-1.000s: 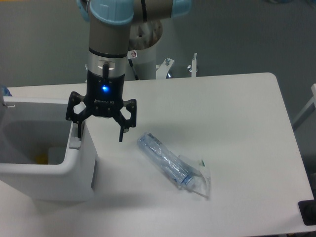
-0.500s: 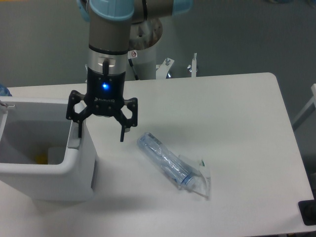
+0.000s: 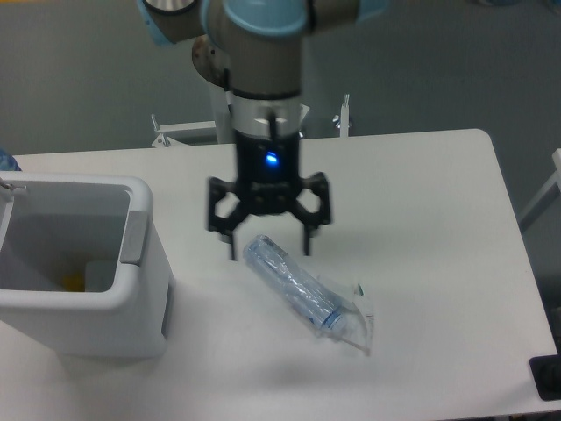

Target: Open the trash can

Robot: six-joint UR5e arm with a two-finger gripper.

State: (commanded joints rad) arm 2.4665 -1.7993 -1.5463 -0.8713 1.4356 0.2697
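Gripper [image 3: 268,249]: black, two-fingered, blue indicator lit on its body; fingers spread wide apart, clamped on nothing; hangs above the table just behind the upper end of the bottle, well to the right of the trash can. Outline smeared by motion blur, fingertips hard to make out; not in contact with the bottle.

Arm [image 3: 263,53]: grey column with pale blue joint caps, rising out of the top edge; upper part cut off.

Trash can [image 3: 131,298]: large white boxy bin with rounded corners, at the left edge of the table; mouth open, interior in view; left side cut off by the picture edge. Grey tab [image 3: 134,237] on the right rim. Lid not clearly seen; only a thin white sliver at the far left edge, identity uncertain. Small yellow item [image 3: 72,281] low inside the trash can, too small to identify.

Bottle [image 3: 302,294]: crushed clear plastic, lying diagonally on the table to the right of the trash can, apart from it; cap end lower right, label crumpled and unreadable.

Table [image 3: 421,219]: white, rounded far-right corner; near edge cut off.

Dark object [image 3: 545,377]: at the lower right corner, far right of the trash can, mostly cut off.
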